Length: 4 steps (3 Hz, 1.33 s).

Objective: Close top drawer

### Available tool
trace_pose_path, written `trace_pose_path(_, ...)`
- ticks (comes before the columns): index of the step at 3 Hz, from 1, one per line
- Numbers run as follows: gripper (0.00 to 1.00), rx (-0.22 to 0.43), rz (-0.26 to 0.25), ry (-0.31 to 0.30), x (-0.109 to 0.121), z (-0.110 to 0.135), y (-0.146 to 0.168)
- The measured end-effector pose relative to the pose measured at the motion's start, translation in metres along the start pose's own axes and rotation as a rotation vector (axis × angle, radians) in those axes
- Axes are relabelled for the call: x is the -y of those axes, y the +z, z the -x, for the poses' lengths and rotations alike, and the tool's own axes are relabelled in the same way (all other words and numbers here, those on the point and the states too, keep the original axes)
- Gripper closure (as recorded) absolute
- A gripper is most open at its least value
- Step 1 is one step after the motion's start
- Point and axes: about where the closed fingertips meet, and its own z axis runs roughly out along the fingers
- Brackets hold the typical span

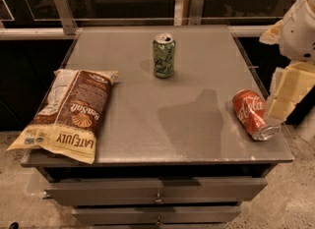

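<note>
The top drawer is a long flat grey front with a small metal knob at its centre, just below the cabinet's top. It stands out a little from the cabinet, with a dark gap above it. My gripper is cream-coloured and hangs at the right edge of the cabinet top, well above and to the right of the drawer. It is well higher than a red cola can.
On the grey cabinet top lie a brown chip bag at the left, an upright green can at the back middle and a red cola can on its side at the right. A narrower knobbed drawer front sits below.
</note>
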Motion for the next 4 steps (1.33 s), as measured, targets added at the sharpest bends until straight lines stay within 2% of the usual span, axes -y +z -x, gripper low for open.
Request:
trace_pose_path(1,0.00,0.013,-0.011,0.003,0.001,0.003,0.001)
trace_pose_path(2,0.00,0.089,-0.029,0.022,0.007,0.020,0.025)
trace_pose_path(3,0.00,0.209,-0.036,0.047,0.023,0.054,0.064)
trace_pose_path(4,0.00,0.313,-0.052,0.073,0.053,0.084,0.100)
